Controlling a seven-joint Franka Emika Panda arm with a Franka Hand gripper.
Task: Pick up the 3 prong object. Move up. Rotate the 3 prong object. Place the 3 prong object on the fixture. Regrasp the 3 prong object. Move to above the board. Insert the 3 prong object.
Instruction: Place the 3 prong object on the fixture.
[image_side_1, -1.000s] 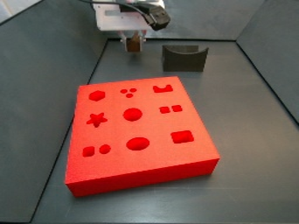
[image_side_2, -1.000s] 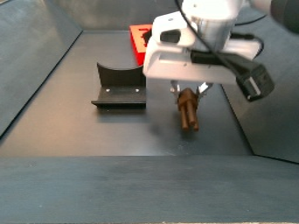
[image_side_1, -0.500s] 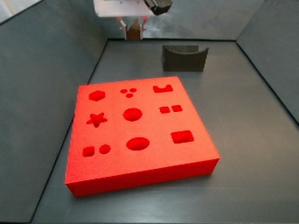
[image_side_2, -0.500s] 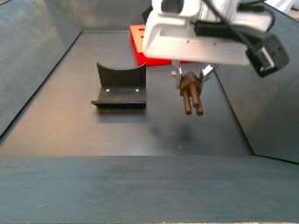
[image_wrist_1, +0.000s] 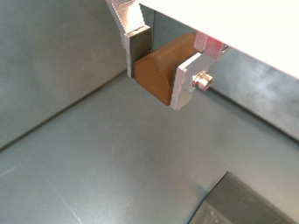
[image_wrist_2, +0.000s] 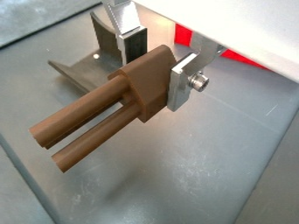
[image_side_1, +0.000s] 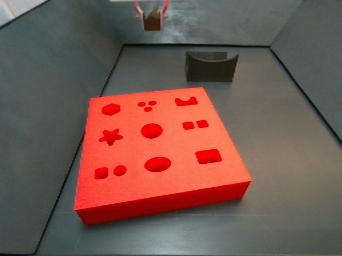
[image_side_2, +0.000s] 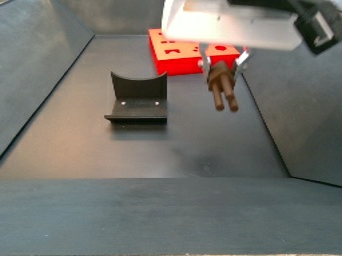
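My hand (image_wrist_2: 149, 63) is clamped on the 3 prong object (image_wrist_2: 100, 118), its 2 silver fingers (image_wrist_2: 184, 83) pressing the brown body from both sides, and I hold it high in the air, clear of the floor, with the prongs sticking out level in a side view (image_side_2: 223, 90). In a wrist view I can count only 2 prongs; a 3rd may hide behind them. Below and to the side stands 1 fixture (image_side_2: 135, 100), its notch facing up, with 1 red board (image_side_1: 158, 151) well apart from it. The risk I see is in the rotation to come — I grip only the short body, so the long prongs could lever the piece askew between my pads, and it would then meet the fixture's notch crooked. A tilted seat there would spoil the regrasp.
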